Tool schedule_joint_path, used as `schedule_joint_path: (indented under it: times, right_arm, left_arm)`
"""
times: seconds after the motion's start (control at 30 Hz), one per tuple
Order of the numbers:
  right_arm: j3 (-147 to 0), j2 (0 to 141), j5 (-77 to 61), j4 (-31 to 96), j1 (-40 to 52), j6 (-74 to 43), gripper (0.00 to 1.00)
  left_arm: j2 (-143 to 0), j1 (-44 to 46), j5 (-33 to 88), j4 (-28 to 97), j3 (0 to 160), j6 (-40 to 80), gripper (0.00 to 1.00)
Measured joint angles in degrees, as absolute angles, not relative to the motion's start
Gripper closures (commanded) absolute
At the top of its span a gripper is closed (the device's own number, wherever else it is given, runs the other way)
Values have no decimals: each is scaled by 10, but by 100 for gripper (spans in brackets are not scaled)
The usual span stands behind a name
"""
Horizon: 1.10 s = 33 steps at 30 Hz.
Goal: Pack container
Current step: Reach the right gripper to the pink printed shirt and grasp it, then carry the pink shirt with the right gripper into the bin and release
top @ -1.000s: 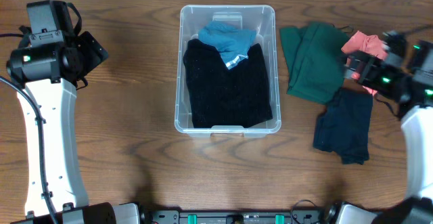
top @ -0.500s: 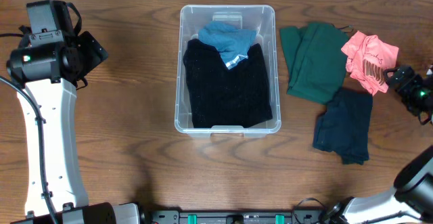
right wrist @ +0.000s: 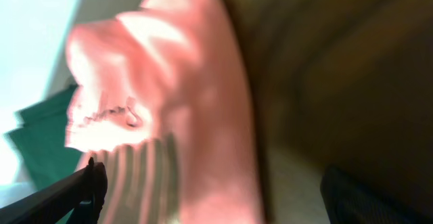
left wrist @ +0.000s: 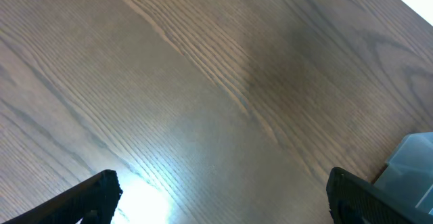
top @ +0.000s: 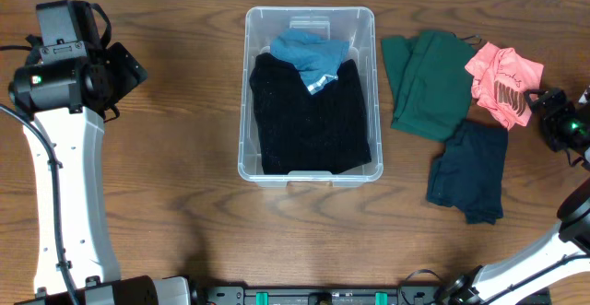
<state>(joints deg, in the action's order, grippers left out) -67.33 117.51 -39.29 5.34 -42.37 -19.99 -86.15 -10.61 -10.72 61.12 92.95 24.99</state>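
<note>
- Currently partway: the container (top: pixel 244 111) sits mid-counter (top: pixel 175 213) between the two arms. A black garment (top: pixel 312 121) fills most of it, and a blue garment (top: pixel 309 52) lies on top at the far end.
- Left to pack, by my read, are three pieces on the counter right of the container:
  - green garment (top: pixel 427 84), just beside the container wall
  - coral shirt (top: pixel 502 79), touching the green one's right edge
  - navy garment (top: pixel 470 171), tucked against the green one's lower edge
- Right jaws: spread wide, nothing held. The wrist view is blurred and shows the coral shirt straight ahead. Overhead puts the jaws just beside the shirt's right edge. Can't tell if they touch it.
- Left jaws: spread wide, empty, over bare counter well left of the container. One container corner shows at the edge of the wrist view.
- Estimate: two of five items in. The coral shirt looks like the next pick.
</note>
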Motion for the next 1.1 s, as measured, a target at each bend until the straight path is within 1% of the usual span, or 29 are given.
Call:
schedule_joint_path:
  times: [0.27,0.47,0.57,0.63,0.67,0.7,0.77,0.93,0.97,1.07,1.1]
  right_arm:
    - [-680,1189,-440,46,-409,-224,1]
    - [-680,1192,-465,59,-367,-229,6]
    - [-680,1193,-460,60,-349,-231,17]
    - [-680,1194,-448,61,-342,-234,27]
    - [-680,1195,-444,62,-340,-235,29]
    - [-680,1195,-437,63,-339,-236,29]
    - [-680,1196,-435,63,-339,-239,25]
    - [-681,1196,-434,66,-339,-239,25]
    - [-681,1196,-432,67,-339,-239,27]
    - [-682,1196,-417,74,-338,-234,65]
    - [-682,1197,-408,81,-338,-236,72]
  left_arm:
    - [-861,-106,-107,611,929,250,2]
    - [-861,-106,-107,611,929,250,2]
    - [-861,-106,-107,611,929,250,2]
    - [-861,-106,-107,611,929,250,2]
    - [-861,-106,-107,611,929,250,2]
    - [-861,-106,-107,611,929,250,2]
    - [-861,-106,-107,611,929,250,2]
    - [-861,-106,-107,611,929,250,2]
    - [-861,-106,-107,611,929,250,2]
    - [-861,-106,-107,611,929,250,2]
    - [-861,-106,-107,611,929,250,2]
